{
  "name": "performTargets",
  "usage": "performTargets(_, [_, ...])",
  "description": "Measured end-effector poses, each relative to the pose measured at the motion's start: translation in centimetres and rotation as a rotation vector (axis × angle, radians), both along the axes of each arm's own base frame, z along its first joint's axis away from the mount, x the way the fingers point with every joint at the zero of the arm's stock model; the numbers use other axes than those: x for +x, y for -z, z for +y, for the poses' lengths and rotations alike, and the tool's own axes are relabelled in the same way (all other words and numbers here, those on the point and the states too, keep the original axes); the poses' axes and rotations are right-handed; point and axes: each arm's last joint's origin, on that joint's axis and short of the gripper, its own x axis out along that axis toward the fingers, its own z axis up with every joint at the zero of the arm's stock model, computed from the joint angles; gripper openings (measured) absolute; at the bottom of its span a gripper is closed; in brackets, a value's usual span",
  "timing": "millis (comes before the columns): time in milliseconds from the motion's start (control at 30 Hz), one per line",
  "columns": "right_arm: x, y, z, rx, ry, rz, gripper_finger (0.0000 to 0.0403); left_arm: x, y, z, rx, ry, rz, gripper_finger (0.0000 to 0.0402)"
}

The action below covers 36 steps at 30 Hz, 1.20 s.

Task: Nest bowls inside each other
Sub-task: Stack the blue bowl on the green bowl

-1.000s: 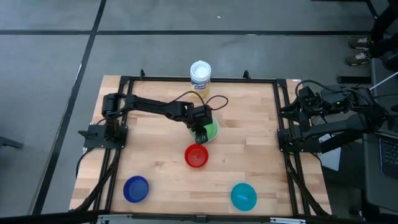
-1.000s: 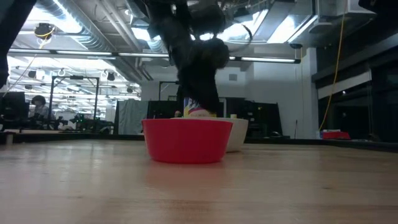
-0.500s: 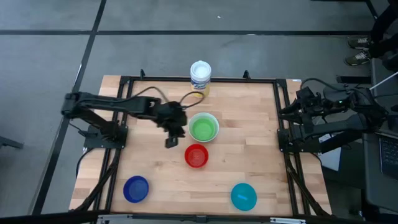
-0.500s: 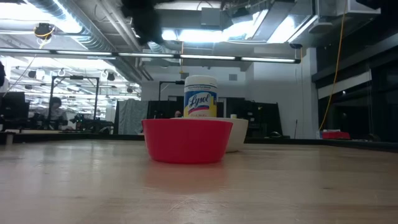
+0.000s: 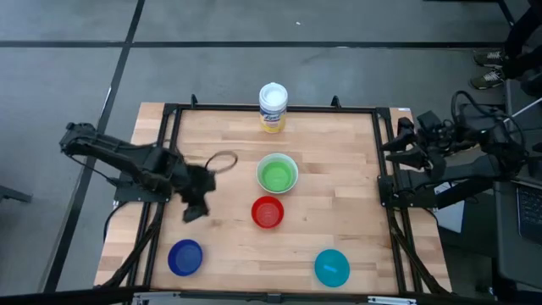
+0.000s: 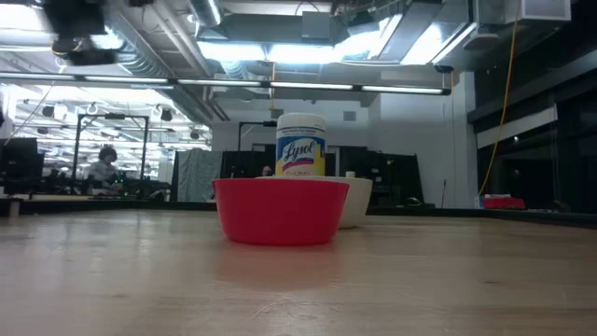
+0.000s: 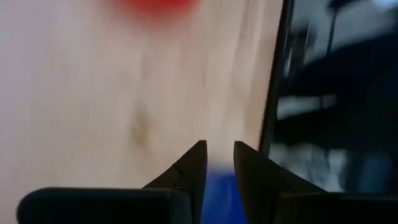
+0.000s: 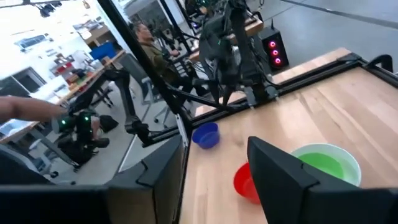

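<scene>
A green bowl (image 5: 277, 175) sits nested in a white bowl (image 5: 290, 161) at mid-table. Standing alone on the wood are a red bowl (image 5: 268, 212), a dark blue bowl (image 5: 185, 257) and a teal bowl (image 5: 332, 266). My left gripper (image 5: 193, 213) hangs above the table's left part, between the red and blue bowls. Its fingers (image 7: 198, 165) are a narrow gap apart with nothing between them, and the blue bowl (image 7: 219, 191) shows beyond them. My right gripper (image 8: 217, 168) waits at the right edge, raised and partly open.
A white canister with a yellow label (image 5: 273, 106) stands at the far edge, behind the white bowl. A black frame (image 5: 169, 110) rims the table. The low view shows the red bowl (image 6: 278, 210) in front of the white bowl (image 6: 358, 201) and the canister (image 6: 300, 145). People are in the room beyond.
My left gripper has left the spot above the green bowl, pulling back toward the table's left and near edges and rising out of the middle of the low view. The green bowl stays in the white one. No other bowl has moved.
</scene>
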Motion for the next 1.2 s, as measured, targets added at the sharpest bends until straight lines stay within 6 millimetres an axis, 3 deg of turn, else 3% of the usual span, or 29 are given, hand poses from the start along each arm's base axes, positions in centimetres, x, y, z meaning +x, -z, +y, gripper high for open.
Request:
performTargets(233, [0.1,-0.6,0.0,0.012,-0.001,-0.059,0.0176,-3.7,0.5,-4.0,0.045,0.128,0.181,0.0073])
performTargets(433, [0.1,-1.1,0.0,-0.002,0.002,-0.118,0.0171,-4.9,1.2,-6.4,0.175,0.091,0.157,0.0075])
performTargets(567, [0.1,-1.2,-0.1,-0.005,0.029,-0.123,0.0176,-4.4,2.1,-8.0,0.214,0.094,0.107,0.0085])
performTargets(800, [0.5,-1.1,-0.1,0.005,0.032,-0.109,0.0176,-3.3,6.3,-10.3,0.21,0.099,0.176,0.0115])
performTargets(1200, [0.8,-1.4,0.0,0.041,0.034,-0.129,0.0174,-2.2,9.3,-11.3,0.362,0.124,0.221,0.0118])
